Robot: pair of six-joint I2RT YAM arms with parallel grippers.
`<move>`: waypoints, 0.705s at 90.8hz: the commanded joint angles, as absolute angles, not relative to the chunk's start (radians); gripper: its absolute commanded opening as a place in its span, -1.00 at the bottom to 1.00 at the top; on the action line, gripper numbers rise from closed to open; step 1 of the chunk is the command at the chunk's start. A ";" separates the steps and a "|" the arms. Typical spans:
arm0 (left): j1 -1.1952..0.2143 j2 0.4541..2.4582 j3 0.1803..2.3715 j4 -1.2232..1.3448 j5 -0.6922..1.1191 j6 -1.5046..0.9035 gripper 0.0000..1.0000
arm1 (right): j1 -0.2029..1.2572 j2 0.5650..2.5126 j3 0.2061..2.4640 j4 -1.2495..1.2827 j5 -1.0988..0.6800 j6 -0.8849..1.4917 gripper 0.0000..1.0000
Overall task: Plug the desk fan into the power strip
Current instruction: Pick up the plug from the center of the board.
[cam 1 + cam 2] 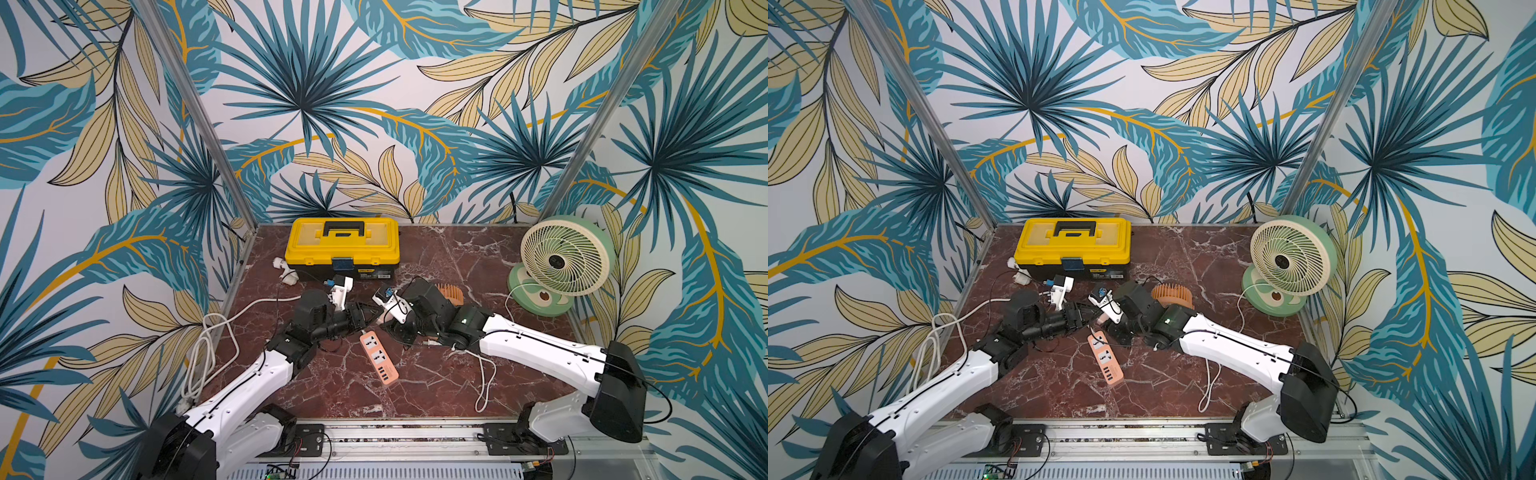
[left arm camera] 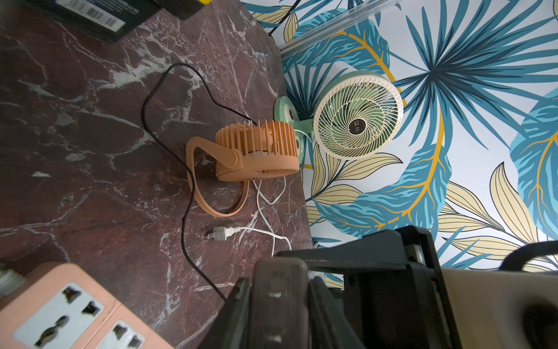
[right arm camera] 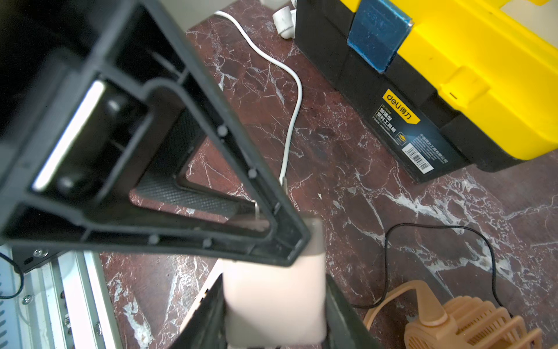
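1. Left wrist view: your left gripper (image 2: pixel 280 281) is clenched on one end of a small pale pink block (image 3: pixel 273 284); your right gripper (image 3: pixel 274 320) grips the other end.
2. That block looks like the plug end of the thin black cord (image 2: pixel 184 196) from the little orange plastic fan (image 2: pixel 259 151).
3. You find the short salmon-orange power strip with a white face (image 1: pixel 378 357) flat on the dark red marble table (image 1: pixel 415 395), just beside both grippers, on the robot's side of them.
4. Its long way runs from the grippers back toward the robot: big sockets first, small ports last.
5. Your right gripper seems a little nearer.
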State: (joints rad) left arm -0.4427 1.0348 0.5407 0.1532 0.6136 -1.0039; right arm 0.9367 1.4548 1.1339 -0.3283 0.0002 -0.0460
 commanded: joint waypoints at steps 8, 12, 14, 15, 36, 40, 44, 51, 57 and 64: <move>-0.449 1.039 0.524 0.188 0.614 -1.002 -0.82 | 0.949 1.456 1.154 -0.322 0.003 -0.071 -1.00; -0.449 1.041 0.530 0.186 0.612 -1.000 -0.96 | 0.949 1.456 1.154 -0.319 0.013 -0.065 -1.00; -0.449 1.042 0.530 0.186 0.609 -1.000 -1.00 | 0.949 1.456 1.153 -0.318 0.018 -0.062 -1.00; -0.449 1.042 0.529 0.187 0.607 -1.001 -1.00 | 0.949 1.456 1.152 -0.317 0.022 -0.060 -1.00; -0.452 1.025 0.497 0.224 0.546 -1.018 -1.00 | 0.949 1.450 1.158 -0.296 0.182 0.001 0.63; -0.451 1.010 0.486 0.228 0.513 -1.028 -1.00 | 0.950 1.447 1.161 -0.293 0.264 0.029 0.97; -0.451 0.989 0.478 0.234 0.480 -1.040 -1.00 | 0.948 1.437 1.164 -0.296 0.341 0.067 0.99; -0.453 0.949 0.471 0.240 0.411 -1.049 -1.00 | 0.949 1.400 1.151 -0.284 0.415 0.151 0.99; -0.455 0.913 0.460 0.256 0.337 -1.069 -1.00 | 0.951 1.360 1.133 -0.261 0.399 0.227 0.99; -0.461 0.877 0.449 0.262 0.231 -1.112 -1.00 | 0.952 1.337 1.127 -0.257 0.425 0.366 0.99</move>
State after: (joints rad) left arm -0.4522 0.9348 0.4839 0.2180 0.4030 -1.0607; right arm 0.9630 1.4052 1.1404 -0.3016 0.2897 0.1539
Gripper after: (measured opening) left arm 0.317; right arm 0.994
